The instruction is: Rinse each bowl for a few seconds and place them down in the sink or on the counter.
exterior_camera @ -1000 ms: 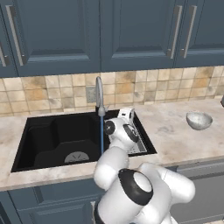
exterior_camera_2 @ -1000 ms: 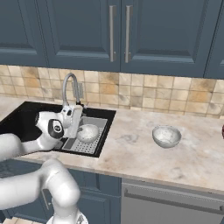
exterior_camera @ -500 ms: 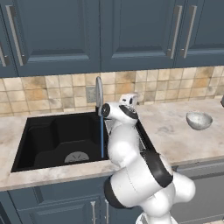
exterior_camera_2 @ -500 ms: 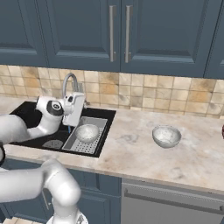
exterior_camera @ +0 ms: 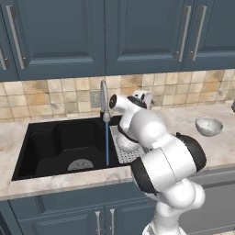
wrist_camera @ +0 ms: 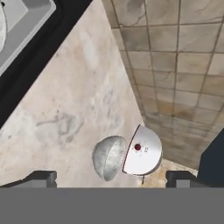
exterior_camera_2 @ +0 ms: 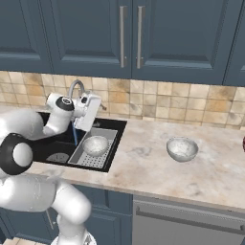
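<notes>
One speckled grey-white bowl [exterior_camera_2: 95, 145] sits in the grey perforated tray [exterior_camera_2: 85, 159] at the right end of the black sink [exterior_camera_2: 48, 143]. A second bowl [exterior_camera_2: 182, 149] [exterior_camera: 209, 126] rests on the beige counter [exterior_camera_2: 143, 167] farther right. Water runs in a thin blue stream [exterior_camera: 107, 142] from the silver faucet [exterior_camera: 104, 97] into the sink [exterior_camera: 50, 142]. My gripper [exterior_camera_2: 92, 115] [exterior_camera: 142, 97] hangs open and holds nothing, just right of the faucet near the tiled wall, above and behind the tray. In the hand view its fingertips [wrist_camera: 41, 177] stand wide apart over the counter [wrist_camera: 65, 122].
In the hand view the second bowl sits on the counter beside a separate white, red-edged object bearing a red dot by the tiled wall [wrist_camera: 175, 65]. Dark blue cabinets [exterior_camera_2: 129, 33] hang overhead. My arm [exterior_camera: 151, 137] covers most of the tray in the left base view.
My hand has risen from over the tray and moved back toward the wall beside the faucet. The water keeps running; both bowls lie where they were.
</notes>
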Robot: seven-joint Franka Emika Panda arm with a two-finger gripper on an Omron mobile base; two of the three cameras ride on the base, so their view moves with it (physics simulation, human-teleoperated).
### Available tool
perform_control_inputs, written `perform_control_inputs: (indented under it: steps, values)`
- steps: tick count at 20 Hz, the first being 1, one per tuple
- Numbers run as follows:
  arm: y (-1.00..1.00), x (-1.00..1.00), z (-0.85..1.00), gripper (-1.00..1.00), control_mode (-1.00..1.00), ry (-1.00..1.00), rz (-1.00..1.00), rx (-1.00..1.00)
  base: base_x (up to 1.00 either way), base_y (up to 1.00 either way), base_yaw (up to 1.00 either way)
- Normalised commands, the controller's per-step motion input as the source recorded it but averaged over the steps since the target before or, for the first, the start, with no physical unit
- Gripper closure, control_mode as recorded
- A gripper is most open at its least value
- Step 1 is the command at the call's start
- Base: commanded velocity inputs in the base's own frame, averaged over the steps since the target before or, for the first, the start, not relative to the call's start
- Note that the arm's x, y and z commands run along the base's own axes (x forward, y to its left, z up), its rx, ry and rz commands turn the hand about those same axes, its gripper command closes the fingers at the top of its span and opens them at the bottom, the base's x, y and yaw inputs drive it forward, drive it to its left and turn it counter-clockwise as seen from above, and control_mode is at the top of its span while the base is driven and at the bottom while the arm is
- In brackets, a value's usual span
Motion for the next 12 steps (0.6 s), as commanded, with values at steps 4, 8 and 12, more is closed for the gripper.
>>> perform_control_inputs:
  steps: [4,8,12]
  values:
    - [-0.3,-0.01,0.09,-1.0,-1.0,0.06,-0.16,0.06,0.0,0.0,0.0]
    - [-0.31,-0.03,-0.01,-1.0,-1.0,0.06,-0.16,0.07,0.0,0.0,0.0]
    - [-0.35,-0.05,-0.09,-1.0,-1.0,0.04,-0.14,0.06,0.0,0.0,0.0]
